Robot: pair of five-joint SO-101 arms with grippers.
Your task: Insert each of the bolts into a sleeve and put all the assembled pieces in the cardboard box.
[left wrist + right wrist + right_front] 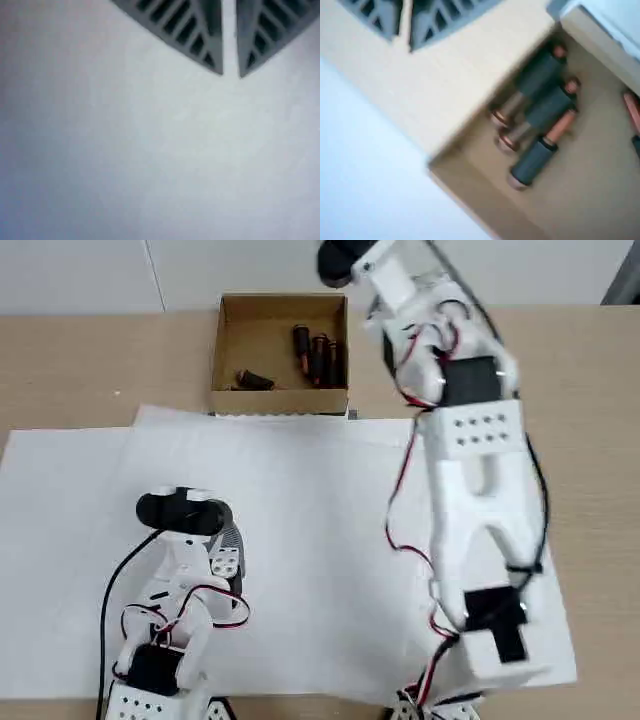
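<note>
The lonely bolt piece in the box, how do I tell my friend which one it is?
Find the open cardboard box just beyond the white paper. Three dark pieces huddle together on its right in the high view, pointing away from the paper. The lonely piece lies apart on the left, sideways, near the wall closest to the paper.

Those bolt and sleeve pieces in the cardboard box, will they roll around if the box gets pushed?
Likely yes: the pieces are round cylinders lying on their sides, so they should roll easily. The cardboard box has raised walls that would probably stop them.
</note>
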